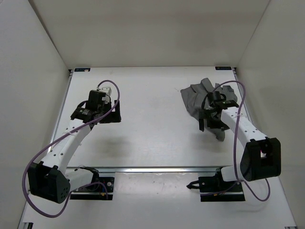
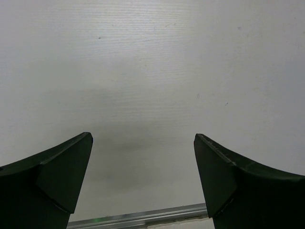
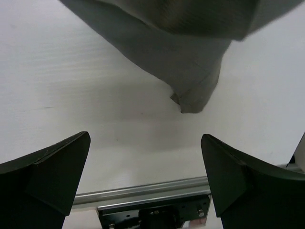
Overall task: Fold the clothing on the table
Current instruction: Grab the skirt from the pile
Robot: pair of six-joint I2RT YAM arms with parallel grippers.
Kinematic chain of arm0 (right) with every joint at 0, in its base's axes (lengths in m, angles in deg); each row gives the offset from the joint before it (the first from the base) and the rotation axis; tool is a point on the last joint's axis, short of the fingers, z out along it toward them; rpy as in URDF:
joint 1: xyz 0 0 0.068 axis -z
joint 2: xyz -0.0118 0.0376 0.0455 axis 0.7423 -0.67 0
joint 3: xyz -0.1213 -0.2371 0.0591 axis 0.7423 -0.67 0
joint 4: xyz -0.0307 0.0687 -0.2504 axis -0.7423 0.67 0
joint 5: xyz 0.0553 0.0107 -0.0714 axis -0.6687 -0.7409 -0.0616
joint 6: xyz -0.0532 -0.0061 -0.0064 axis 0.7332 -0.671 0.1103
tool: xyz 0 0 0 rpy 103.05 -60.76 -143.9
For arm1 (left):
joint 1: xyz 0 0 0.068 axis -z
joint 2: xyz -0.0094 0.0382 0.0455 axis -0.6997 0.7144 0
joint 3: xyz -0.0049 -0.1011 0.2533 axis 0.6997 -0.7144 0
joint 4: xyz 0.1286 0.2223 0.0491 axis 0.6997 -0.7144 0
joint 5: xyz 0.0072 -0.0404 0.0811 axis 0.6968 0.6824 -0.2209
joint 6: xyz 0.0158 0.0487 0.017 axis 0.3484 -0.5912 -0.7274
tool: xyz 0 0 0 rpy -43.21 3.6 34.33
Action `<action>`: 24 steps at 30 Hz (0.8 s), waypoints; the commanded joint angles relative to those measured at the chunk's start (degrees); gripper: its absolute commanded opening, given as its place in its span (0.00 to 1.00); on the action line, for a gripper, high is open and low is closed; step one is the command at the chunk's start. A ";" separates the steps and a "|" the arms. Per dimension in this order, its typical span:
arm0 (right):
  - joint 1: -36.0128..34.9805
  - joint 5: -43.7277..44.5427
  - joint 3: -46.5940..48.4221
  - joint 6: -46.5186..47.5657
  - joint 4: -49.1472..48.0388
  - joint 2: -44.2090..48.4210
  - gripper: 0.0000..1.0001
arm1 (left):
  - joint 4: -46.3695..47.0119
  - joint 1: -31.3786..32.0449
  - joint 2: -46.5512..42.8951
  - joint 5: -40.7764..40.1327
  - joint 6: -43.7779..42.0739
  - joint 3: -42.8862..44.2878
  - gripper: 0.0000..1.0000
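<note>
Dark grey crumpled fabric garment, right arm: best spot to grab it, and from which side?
Probably the hemmed corner of the dark grey crumpled fabric garment that pokes out towards the metal rail. It juts out from the pile onto the white table, just ahead of the open right hand. Come in low from the near side, one finger sliding under it.

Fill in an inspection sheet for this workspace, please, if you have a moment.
Surface: white table, clean where visible.
Job's things: dark grey clothing, crumpled at the far right, not yet folded.
Clutter: nothing seen.
Grippers: left gripper, jaws open over bare table; right gripper, jaws open beside the clothing's edge, holding nothing.
Cables: purple cables loop off both arms.
Surroundings: white walls on three sides; metal rail along the near side.
</note>
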 commanded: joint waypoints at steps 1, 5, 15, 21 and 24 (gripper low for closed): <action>3.69 2.13 -2.40 0.38 1.46 -1.15 0.99 | 0.66 -1.00 -1.81 1.60 -0.41 -1.37 0.98; 5.21 4.48 -6.18 -0.50 -0.90 -0.54 0.99 | 1.19 0.58 -1.02 2.13 -0.85 -1.11 0.99; 6.79 10.20 -6.97 -0.41 -5.66 -10.45 0.85 | 2.42 -0.30 0.12 4.32 -1.47 -0.23 0.99; 6.70 12.04 -4.51 -1.82 -6.01 -15.30 0.53 | 2.25 -1.17 1.53 4.15 -1.65 0.03 0.99; 7.40 11.70 -5.30 -1.47 -7.93 -15.13 0.50 | 2.59 -1.26 2.23 5.03 -1.64 -0.14 0.98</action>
